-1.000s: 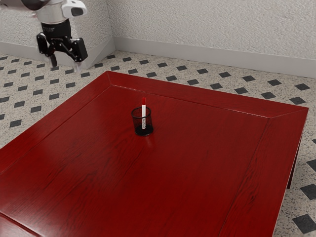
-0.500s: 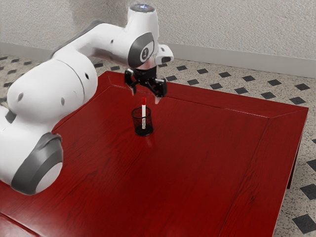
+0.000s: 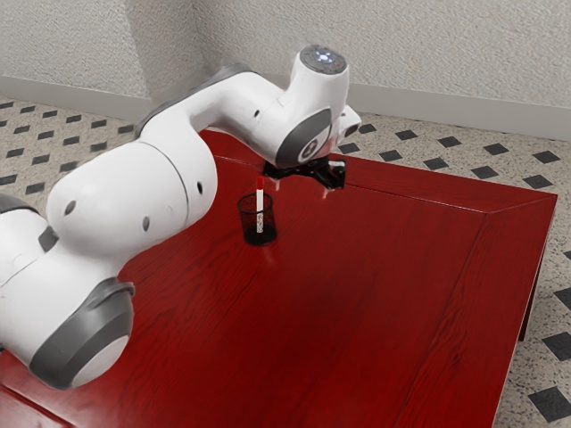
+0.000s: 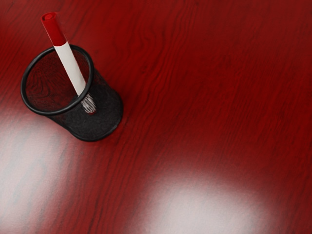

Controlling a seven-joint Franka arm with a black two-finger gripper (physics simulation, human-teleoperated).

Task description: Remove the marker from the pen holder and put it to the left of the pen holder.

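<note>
The pen holder [image 4: 105,105] fences the marker [image 4: 70,66] below; its cap [image 4: 54,31] stands clear.

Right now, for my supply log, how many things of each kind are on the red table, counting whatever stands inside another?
Marker: 1
Pen holder: 1
Total: 2

A red wooden table [image 3: 357,312] shows its grain (rather glossy, with pale reflections in the wrist view). Beyond it, a speckled floor [image 3: 53,156] with dark diamonds meets a pale baseboard [image 3: 464,116] below rough whitish walls [image 3: 428,45].
</note>
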